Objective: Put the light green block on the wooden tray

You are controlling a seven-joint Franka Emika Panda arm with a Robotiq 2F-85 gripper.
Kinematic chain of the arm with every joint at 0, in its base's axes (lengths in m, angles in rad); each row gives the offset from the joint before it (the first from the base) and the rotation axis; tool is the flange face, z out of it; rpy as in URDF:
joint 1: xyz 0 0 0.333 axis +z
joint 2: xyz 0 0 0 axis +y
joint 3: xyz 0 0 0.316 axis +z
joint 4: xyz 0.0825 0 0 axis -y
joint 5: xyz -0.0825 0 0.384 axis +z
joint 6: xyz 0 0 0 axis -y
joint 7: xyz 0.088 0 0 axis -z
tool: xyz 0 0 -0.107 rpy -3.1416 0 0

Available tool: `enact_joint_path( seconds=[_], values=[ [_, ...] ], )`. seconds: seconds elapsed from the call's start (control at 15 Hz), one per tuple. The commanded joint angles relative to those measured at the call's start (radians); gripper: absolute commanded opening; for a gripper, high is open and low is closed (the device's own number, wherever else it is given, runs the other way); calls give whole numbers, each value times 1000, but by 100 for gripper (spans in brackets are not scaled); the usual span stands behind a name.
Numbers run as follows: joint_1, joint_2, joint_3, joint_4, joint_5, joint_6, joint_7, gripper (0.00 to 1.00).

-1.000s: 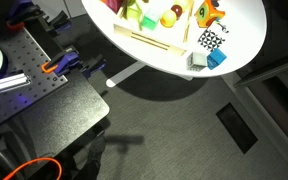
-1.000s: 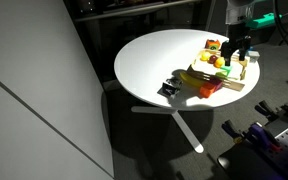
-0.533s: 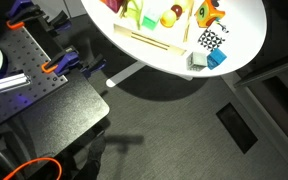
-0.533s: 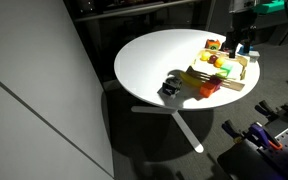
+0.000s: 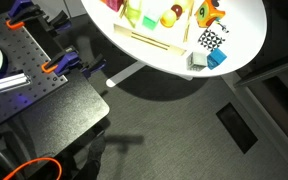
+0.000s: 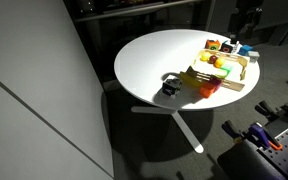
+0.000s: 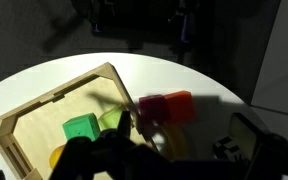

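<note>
The wooden tray point(image 7: 44, 115) lies on the round white table; it also shows in both exterior views point(image 5: 154, 42) point(image 6: 224, 80). The light green block point(image 7: 81, 127) rests inside the tray beside a brighter yellow-green piece point(image 7: 110, 118); it also shows in an exterior view point(image 5: 148, 18). My gripper point(image 7: 174, 162) hangs above the tray's right edge, dark and blurred, with its jaws wide apart and nothing between them. In an exterior view it is well above the table's far side point(image 6: 246, 18).
A red block point(image 7: 152, 106) and an orange block point(image 7: 180, 104) sit just outside the tray. A checkered block point(image 5: 212, 40), a pale block point(image 5: 197, 62) and a teal-blue block point(image 5: 217, 58) lie near the table edge. Several more toys fill the tray.
My gripper has risen from the tray and moved up and away. The light green block stays on the tray.
</note>
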Motion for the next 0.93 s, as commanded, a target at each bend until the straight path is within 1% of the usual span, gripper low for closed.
enact_joint_path(
  seconds=[0.0,0.27,0.53,0.67,0.73,0.87],
  values=[
    [0,-97,2,-39,-2,12,-6,100],
    [0,-159,2,-49,-8,11,6,100],
    [1,-193,-1,-53,-2,-12,4,100],
    [1,-199,-4,-55,6,-35,-1,100],
    [2,-170,-1,-39,-1,-7,1,100],
    [2,-169,-1,-40,-1,-10,1,100]
  ],
)
